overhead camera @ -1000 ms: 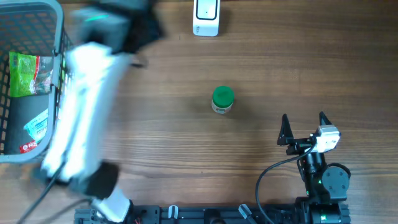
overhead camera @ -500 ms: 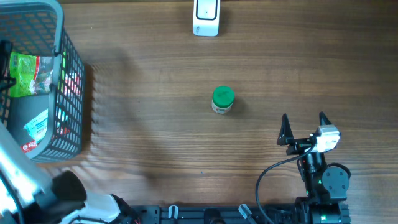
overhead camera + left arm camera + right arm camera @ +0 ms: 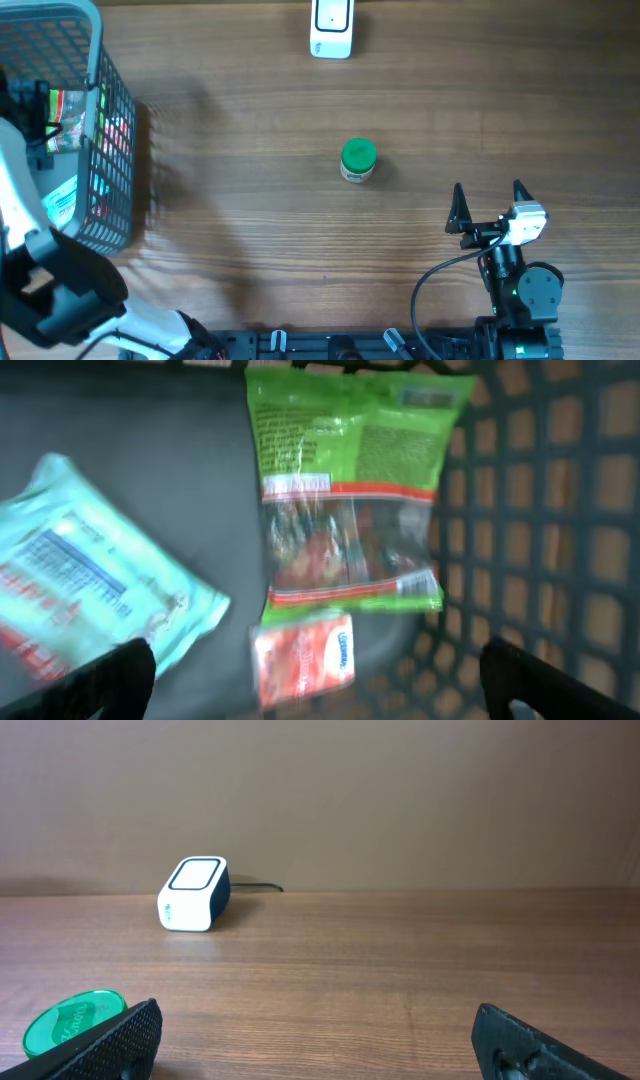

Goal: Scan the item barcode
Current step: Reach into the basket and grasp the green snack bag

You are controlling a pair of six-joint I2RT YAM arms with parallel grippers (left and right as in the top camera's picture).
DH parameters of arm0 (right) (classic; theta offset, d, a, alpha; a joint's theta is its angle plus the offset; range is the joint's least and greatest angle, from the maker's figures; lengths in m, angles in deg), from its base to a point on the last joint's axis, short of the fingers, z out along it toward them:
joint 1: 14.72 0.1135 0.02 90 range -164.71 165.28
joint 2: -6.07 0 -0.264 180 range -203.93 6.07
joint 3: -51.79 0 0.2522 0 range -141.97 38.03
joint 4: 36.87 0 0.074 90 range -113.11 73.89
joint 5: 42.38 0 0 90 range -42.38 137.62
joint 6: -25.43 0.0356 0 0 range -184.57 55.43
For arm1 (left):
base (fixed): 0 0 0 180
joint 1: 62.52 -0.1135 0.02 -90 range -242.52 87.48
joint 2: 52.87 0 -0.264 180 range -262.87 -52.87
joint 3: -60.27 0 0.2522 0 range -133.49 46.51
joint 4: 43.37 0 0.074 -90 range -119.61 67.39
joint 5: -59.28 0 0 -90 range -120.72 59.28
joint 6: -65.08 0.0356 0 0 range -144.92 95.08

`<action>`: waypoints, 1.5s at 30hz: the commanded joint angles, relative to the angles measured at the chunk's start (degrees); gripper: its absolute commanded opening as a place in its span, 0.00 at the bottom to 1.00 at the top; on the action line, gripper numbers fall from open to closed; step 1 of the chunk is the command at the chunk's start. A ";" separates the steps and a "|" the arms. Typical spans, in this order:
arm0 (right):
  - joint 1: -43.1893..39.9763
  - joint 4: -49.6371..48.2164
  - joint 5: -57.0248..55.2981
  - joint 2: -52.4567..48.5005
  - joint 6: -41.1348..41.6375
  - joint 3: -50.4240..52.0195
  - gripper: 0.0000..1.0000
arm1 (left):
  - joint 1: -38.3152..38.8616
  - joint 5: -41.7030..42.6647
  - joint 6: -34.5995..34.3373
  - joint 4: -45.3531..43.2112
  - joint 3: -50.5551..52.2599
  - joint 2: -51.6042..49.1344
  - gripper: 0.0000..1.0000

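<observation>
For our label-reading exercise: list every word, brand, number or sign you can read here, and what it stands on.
Nothing can be read with certainty.
green packet: print and a white strip, blurred.
pale blue packet: dark lines of print, blurred.
red packet: pale marks, blurred.
green lid: faint marking, too small.
scanner: a small dark mark, too small to read.
</observation>
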State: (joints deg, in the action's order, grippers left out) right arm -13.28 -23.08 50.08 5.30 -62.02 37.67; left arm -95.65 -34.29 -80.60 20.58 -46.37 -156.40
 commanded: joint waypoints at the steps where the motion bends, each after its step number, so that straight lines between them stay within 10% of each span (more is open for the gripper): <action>1: 0.26 -0.17 -0.96 0.50 0.48 0.07 1.00 | -0.15 -1.62 -2.27 -4.52 1.38 -6.01 1.00; 20: 0.28 -0.17 -0.96 0.50 0.50 0.04 1.00 | 0.02 -1.84 -6.71 -20.74 1.38 -23.10 1.00; 28: 0.26 -0.20 -0.96 0.50 0.48 0.07 1.00 | 0.17 2.34 -0.26 -17.51 1.38 -25.42 0.04; 45: 0.26 -0.17 -0.96 0.50 0.50 0.07 1.00 | -5.77 7.58 2.95 -4.48 -3.26 12.48 0.04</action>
State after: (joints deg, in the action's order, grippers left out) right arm -13.28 -23.08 50.08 5.30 -62.02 37.67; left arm -99.85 -27.91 -78.70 16.49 -47.20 -159.81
